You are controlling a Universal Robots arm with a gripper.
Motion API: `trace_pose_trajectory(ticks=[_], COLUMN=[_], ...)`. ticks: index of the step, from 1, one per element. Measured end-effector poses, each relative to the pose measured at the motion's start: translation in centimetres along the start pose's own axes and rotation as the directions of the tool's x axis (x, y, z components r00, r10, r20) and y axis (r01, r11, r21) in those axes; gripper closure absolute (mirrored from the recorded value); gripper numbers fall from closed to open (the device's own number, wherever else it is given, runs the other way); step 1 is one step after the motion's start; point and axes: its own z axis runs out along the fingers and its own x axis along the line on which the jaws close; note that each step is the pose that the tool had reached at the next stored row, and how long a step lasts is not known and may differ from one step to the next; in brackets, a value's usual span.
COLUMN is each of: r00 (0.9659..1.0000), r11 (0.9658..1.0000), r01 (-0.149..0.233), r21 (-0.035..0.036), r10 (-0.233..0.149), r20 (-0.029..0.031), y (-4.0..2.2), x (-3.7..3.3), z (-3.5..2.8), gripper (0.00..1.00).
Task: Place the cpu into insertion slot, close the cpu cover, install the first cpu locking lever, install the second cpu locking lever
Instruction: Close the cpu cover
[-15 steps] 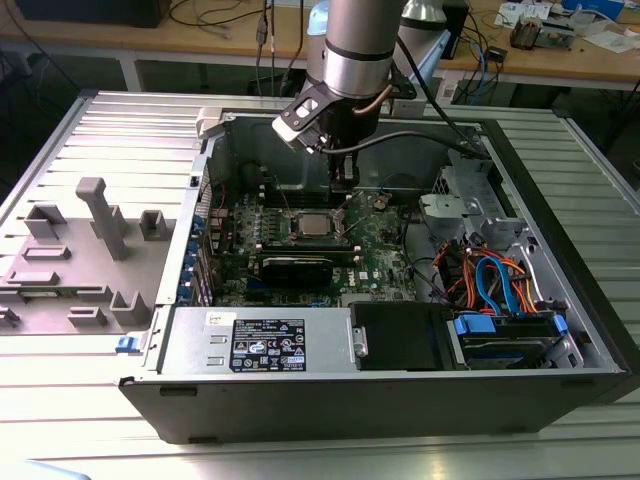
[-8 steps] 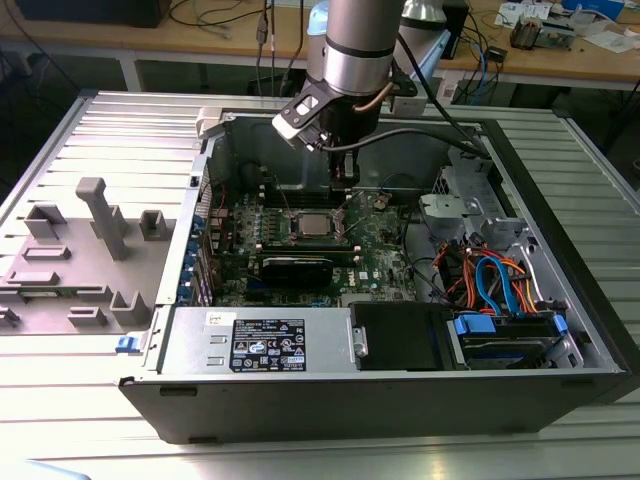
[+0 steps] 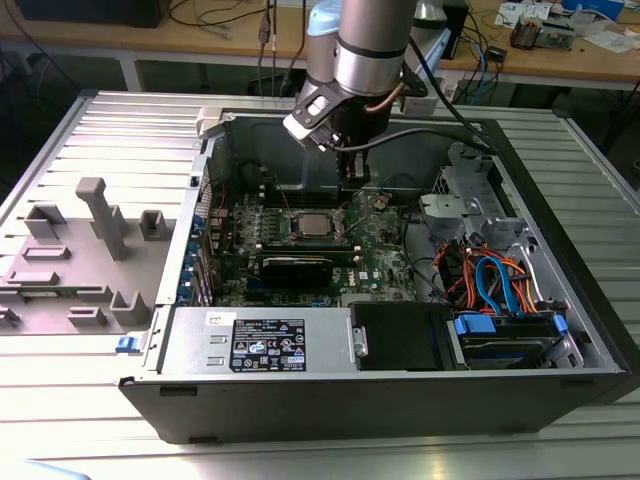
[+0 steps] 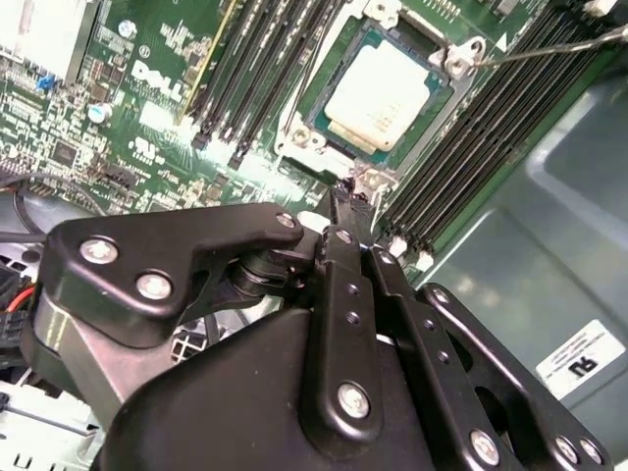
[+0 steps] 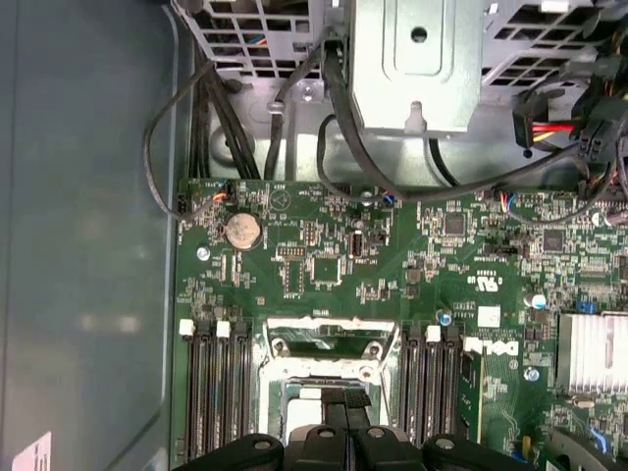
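The gripper [image 4: 348,201] is closed, fingers pressed together with nothing between them — tips poised at the far edge of the insertion slot [image 4: 322,116]. The cpu [image 4: 378,93] sits flat in that slot, mid-board, silver top upward.

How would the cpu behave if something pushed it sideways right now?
The cpu looks rigid and thin, probably light. Its smooth metal top may be slippery. Framed by the cpu cover, it likely won't slide.

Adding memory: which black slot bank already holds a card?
The bank between the silver square cpu and grey power-supply box holds a long black card; the other is empty.
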Motion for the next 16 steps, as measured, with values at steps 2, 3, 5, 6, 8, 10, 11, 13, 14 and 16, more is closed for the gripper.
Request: trace_pose_trajectory(ticks=[2, 3, 5, 6, 8, 10, 11, 13, 14, 16], r00=[1.0, 1.0, 1.0, 1.0, 1.0, 1.0, 1.0, 1.0, 1.0, 1.0], r11=[1.0, 1.0, 1.0, 1.0, 1.0, 1.0, 1.0, 1.0, 1.0, 1.0], r01=[0.0, 0.0, 0.0, 0.0, 0.0, 0.0, 0.0, 0.0, 0.0, 0.0], r21=[0.0, -0.0001, 0.0, 0.0, 0.0, -0.0001, -0.0001, -0.0001, -0.0001, 0.0], r10=[0.0, 0.0, 0.0, 0.0, 0.0, 0.0, 0.0, 0.0, 0.0, 0.0], r20=[-0.0001, 0.0, 0.0, 0.0, 0.0, -0.0001, 0.0, 0.0, 0.0, 0.0], y=[0.68, 0.91, 1.21, 1.31, 1.57, 1.87, 2.06, 2.47, 2.57, 2.84], x=[-0.02, -0.02, -0.03, -0.04, -0.05, -0.06, -0.07, -0.08, -0.08, -0.09], z=[-0.01, -0.02, -0.03, -0.03, -0.03, -0.04, -0.04, -0.05, -0.05, -0.06], gripper=[0.89, 0.89, 0.89, 0.89, 0.89, 0.89, 0.89, 0.89, 0.89, 0.89])
